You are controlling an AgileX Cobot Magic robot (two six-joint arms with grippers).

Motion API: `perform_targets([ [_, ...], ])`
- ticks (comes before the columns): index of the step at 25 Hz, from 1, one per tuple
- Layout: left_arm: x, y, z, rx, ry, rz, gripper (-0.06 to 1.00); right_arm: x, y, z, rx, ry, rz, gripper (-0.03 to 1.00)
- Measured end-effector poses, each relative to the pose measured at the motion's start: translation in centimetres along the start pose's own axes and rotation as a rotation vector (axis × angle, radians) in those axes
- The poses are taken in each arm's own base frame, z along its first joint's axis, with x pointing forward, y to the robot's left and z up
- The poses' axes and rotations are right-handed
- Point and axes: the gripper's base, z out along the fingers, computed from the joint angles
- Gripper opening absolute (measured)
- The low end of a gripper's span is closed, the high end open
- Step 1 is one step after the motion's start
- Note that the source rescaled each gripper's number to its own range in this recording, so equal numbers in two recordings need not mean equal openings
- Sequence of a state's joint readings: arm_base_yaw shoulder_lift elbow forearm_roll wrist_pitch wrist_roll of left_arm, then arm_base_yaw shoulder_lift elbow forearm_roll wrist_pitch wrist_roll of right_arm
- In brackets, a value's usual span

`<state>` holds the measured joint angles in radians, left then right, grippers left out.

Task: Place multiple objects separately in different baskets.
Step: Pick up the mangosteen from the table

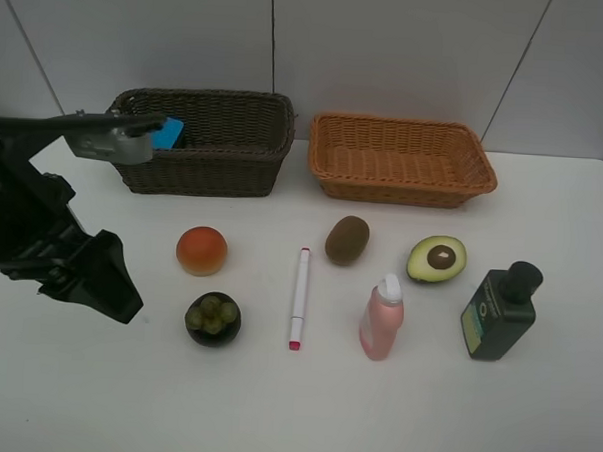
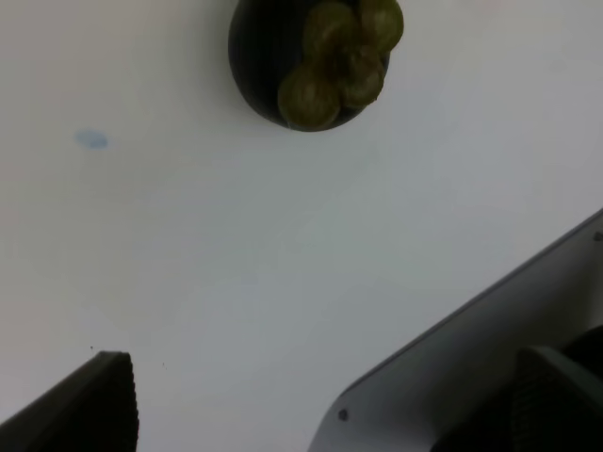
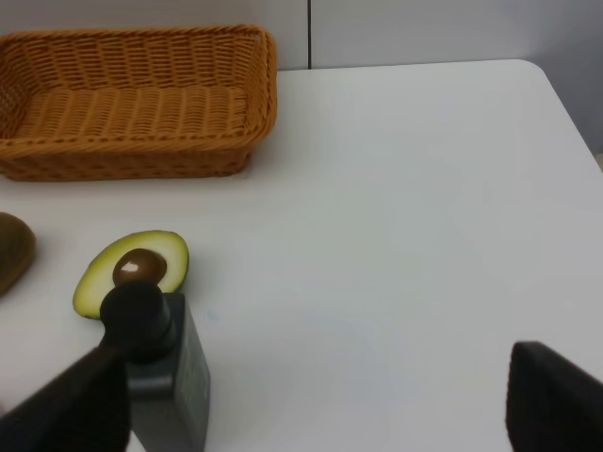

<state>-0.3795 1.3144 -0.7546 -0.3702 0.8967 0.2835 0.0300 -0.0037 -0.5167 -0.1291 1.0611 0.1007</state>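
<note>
The blue eraser lies inside the dark brown basket; the orange-tan basket holds nothing. On the table lie the orange bun, mangosteen, white marker, kiwi, halved avocado, pink bottle and dark green bottle. My left gripper hangs open just left of the mangosteen, holding nothing. My right gripper is open above bare table beside the green bottle and avocado; it is outside the high view.
The left arm's grey link reaches across the dark basket's left end. The white table has a rounded far right corner. A tiled wall stands behind both baskets. The kiwi shows at the edge of the right wrist view.
</note>
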Motion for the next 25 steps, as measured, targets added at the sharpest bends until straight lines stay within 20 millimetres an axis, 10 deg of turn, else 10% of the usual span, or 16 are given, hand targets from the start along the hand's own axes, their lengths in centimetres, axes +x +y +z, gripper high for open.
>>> perform_targets([
  [25, -5.9, -2.3, 12.4, -0.053, 0.114, 0.066, 0.97, 0.0, 0.0, 0.0, 0.000, 0.000, 0.000, 1.00],
])
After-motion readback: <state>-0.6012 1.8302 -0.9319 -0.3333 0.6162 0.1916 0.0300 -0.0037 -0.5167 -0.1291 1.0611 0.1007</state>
